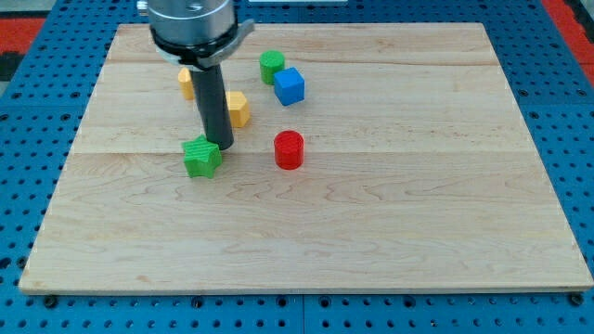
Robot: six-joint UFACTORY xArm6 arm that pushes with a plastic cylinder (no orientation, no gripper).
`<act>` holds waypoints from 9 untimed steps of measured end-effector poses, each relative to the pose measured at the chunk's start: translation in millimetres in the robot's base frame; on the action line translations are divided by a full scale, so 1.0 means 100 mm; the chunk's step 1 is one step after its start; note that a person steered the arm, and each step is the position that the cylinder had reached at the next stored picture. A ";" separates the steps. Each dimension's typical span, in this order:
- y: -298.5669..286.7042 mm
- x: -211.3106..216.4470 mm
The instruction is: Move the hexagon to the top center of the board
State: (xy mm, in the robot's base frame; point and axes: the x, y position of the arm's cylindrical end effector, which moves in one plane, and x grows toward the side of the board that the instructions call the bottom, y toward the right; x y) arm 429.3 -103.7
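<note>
Yellow hexagon (pixel 238 109) sat just right of the rod, upper-left area of board (pixel 371 232). My tip (pixel 224 147), bare, gripping nothing, touched green star (pixel 201 156), w/ hexagon just above-right.

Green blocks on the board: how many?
2. A green star-shaped block sits left of centre, touching my tip on its left side. A green cylinder stands near the view's top, beside the blue cube. The arm may hide others.
</note>
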 end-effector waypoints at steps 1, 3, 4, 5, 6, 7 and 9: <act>0.17 -0.30; 0.19 -1.02; -0.12 -1.19; 0.23 -1.38; 0.50 -1.43; 0.26 -1.61; 0.59 -1.73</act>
State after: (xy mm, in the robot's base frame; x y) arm 256.0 -44.2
